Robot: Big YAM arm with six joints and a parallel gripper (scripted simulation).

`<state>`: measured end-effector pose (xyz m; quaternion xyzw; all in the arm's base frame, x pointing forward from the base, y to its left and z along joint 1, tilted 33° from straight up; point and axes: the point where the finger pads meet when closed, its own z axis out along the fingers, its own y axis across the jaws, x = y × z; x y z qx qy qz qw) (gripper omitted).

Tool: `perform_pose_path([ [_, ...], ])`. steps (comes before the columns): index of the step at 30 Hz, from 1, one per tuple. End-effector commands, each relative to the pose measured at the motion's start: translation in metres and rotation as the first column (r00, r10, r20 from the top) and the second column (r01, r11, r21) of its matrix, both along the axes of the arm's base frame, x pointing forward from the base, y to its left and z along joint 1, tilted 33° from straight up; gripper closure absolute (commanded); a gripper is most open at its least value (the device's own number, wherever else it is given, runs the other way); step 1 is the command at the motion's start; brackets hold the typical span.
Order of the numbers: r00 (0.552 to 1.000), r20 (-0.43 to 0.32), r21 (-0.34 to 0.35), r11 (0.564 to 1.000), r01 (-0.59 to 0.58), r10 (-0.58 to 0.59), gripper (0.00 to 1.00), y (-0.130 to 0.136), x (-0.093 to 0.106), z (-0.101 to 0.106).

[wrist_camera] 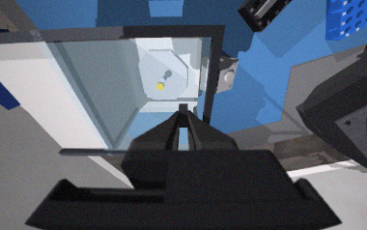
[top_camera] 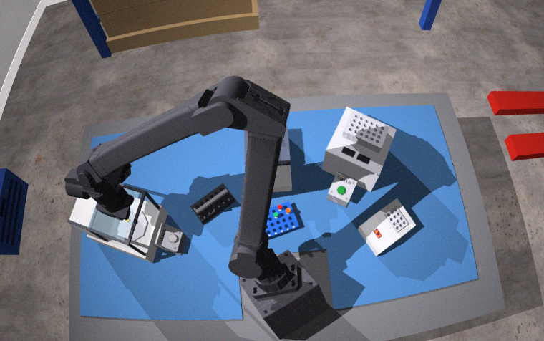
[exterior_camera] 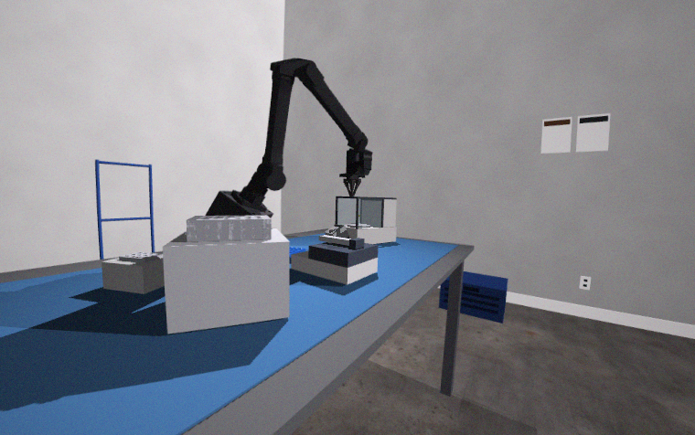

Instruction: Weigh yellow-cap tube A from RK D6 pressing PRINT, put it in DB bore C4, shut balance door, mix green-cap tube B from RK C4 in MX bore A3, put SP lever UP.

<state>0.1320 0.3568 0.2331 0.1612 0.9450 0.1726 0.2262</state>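
Note:
The balance (top_camera: 78,208) (exterior_camera: 377,235) stands at the far left. Tube A, with its yellow cap (top_camera: 127,220) (wrist_camera: 160,86), stands free inside its glass box. My gripper (exterior_camera: 351,195) (wrist_camera: 183,115) is at the box's top edge, its fingers nearly together and shut on the door's small dark handle (wrist_camera: 183,106). The glass door covers most of the top, with a narrow strip beside the front bar. No green light shows on the balance. The PRINT key (top_camera: 173,238) (wrist_camera: 229,76) is untouched. Tube B, with its green cap (top_camera: 275,214), stands in the blue rack (top_camera: 294,223).
The magnet block (top_camera: 212,203) stands right of the balance. The spectrophotometer (top_camera: 283,178) (exterior_camera: 336,260) is partly behind my arm; its lever is hidden. The mixer (top_camera: 355,164), with green START key (top_camera: 341,190), and dry block (top_camera: 377,243) stand at the right. Red and orange caps show in the rack.

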Motion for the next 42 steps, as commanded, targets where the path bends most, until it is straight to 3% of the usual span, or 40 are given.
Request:
perform_pose_path([
  [1,1.0,0.002,0.019,1.0,-0.006,0.006,0.94,0.013,0.004,0.019],
  [42,1.0,0.002,0.02,1.0,-0.005,0.005,0.94,0.045,0.013,0.033],
])
